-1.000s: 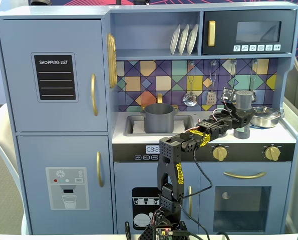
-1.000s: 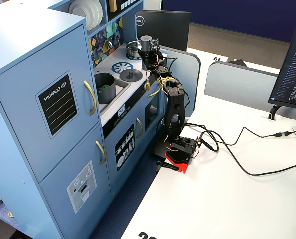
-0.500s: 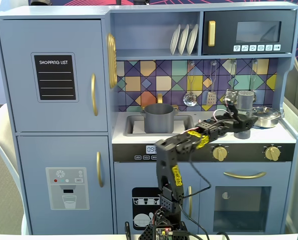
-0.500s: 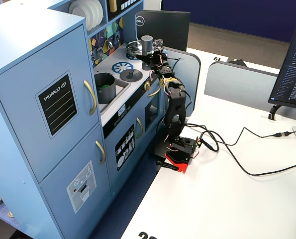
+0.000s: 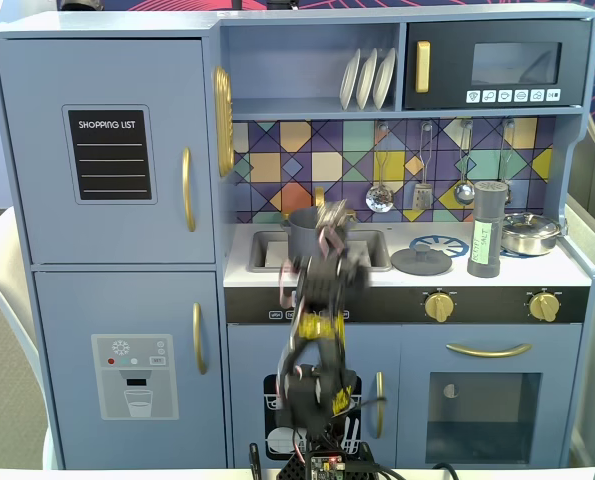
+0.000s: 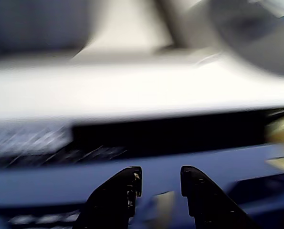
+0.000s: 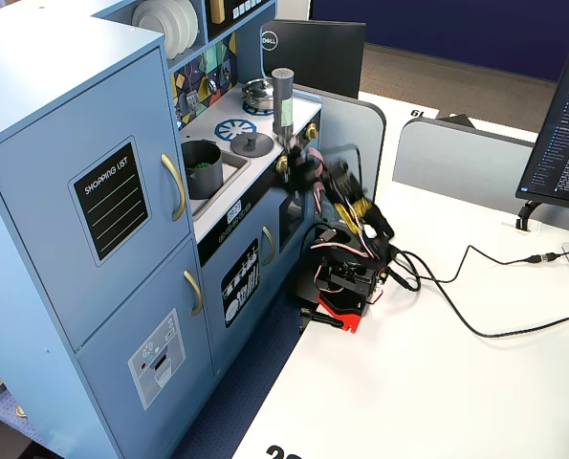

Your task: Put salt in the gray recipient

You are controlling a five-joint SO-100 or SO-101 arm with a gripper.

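The salt (image 5: 487, 232), a tall dark gray shaker with a pale green label, stands upright on the counter's right side, next to the stove burner; in the other fixed view the salt (image 7: 283, 99) stands near the counter's front edge. The gray pot (image 5: 306, 232) sits in the sink; from the side the pot (image 7: 202, 168) shows something green inside. My gripper (image 6: 161, 175) is open and empty, its black fingertips (image 6: 132, 177) apart, facing the front panel below the counter. The motion-blurred arm (image 5: 322, 300) stands in front of the sink, apart from the salt.
A flat gray lid (image 5: 421, 261) lies on the counter between the sink and the salt. A shiny steel pan (image 5: 530, 232) sits at the far right. Gold knobs (image 5: 438, 305) line the front panel. Cables (image 7: 475, 316) run across the white table behind the arm's base.
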